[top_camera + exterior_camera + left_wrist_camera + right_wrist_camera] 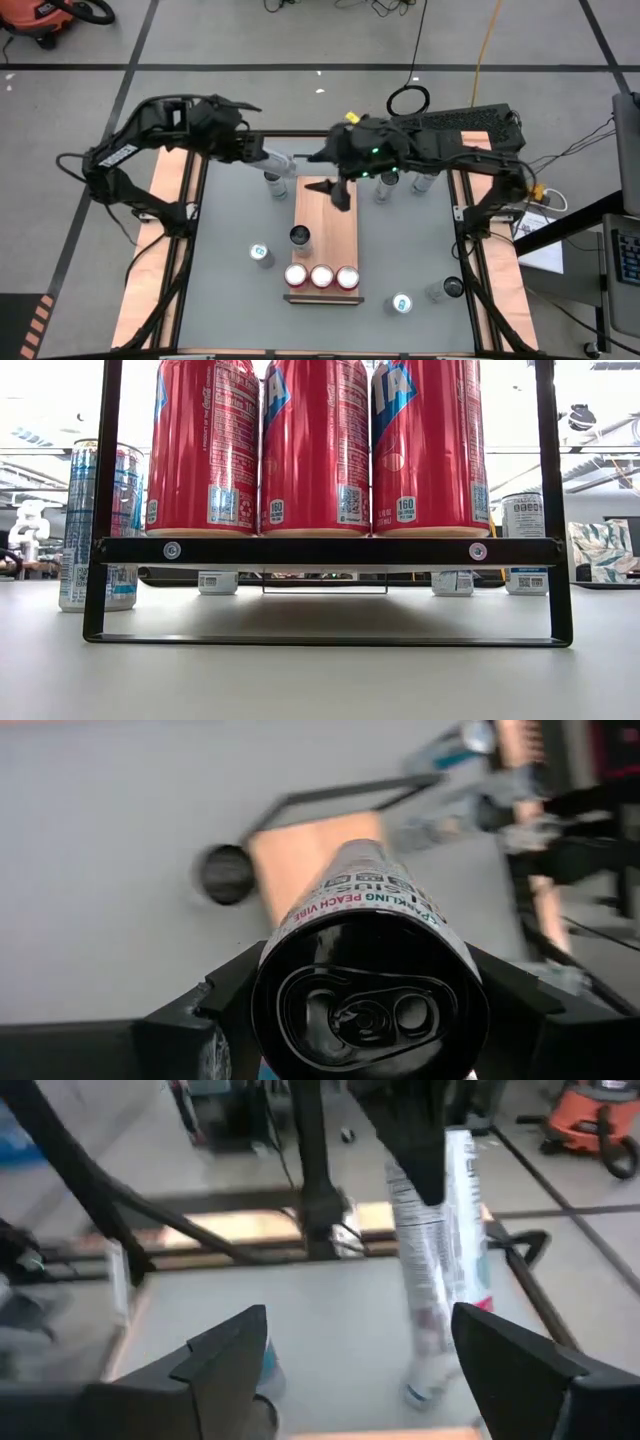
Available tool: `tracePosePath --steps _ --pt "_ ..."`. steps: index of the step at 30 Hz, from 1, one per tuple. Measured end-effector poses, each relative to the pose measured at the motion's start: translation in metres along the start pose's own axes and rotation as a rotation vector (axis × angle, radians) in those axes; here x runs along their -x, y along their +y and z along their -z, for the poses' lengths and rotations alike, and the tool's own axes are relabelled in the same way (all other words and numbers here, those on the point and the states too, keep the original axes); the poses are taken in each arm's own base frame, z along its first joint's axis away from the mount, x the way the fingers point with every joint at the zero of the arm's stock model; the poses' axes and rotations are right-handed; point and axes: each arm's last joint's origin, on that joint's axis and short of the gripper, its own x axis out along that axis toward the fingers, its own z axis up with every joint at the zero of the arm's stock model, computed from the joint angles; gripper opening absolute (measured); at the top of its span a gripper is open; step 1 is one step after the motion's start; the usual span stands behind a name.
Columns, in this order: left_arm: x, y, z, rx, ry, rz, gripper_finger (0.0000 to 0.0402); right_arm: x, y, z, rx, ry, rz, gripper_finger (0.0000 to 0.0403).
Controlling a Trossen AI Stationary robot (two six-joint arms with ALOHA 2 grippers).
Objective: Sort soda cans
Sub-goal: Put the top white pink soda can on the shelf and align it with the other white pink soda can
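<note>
Holding a silver-grey can (365,970) with a dark top, your left hand (251,154) pinches it sideways in the air above the far end of the wooden board (325,240). Your right hand (338,190) hovers over that same end, its fingers spread around nothing. Three red cans (321,277) stand in a row at the board's near end, behind a black frame (320,550). One dark-topped can (300,236) stands mid-board; other cans are scattered on the grey desk (230,300).
</note>
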Motion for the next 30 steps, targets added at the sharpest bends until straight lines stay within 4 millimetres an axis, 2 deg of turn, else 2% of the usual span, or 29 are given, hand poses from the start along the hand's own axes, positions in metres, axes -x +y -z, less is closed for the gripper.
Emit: tracePosePath --steps 6,13,22,30 --pt "-0.001 -0.024 0.016 -0.028 -0.019 0.134 0.0244 -0.010 0.015 -0.013 0.083 0.086 0.170 0.0326" --pt "-0.003 -0.041 0.032 -0.033 -0.050 0.191 0.0244 -0.026 0.025 -0.007 0.107 0.129 0.212 0.0351" --pt "-0.015 -0.058 0.053 -0.052 -0.015 0.206 0.0244 -0.043 0.029 0.003 0.146 0.181 0.204 0.0348" --pt "-0.025 -0.068 0.059 -0.062 -0.021 0.214 0.0244 -0.048 0.030 0.009 0.124 0.226 0.173 0.0314"
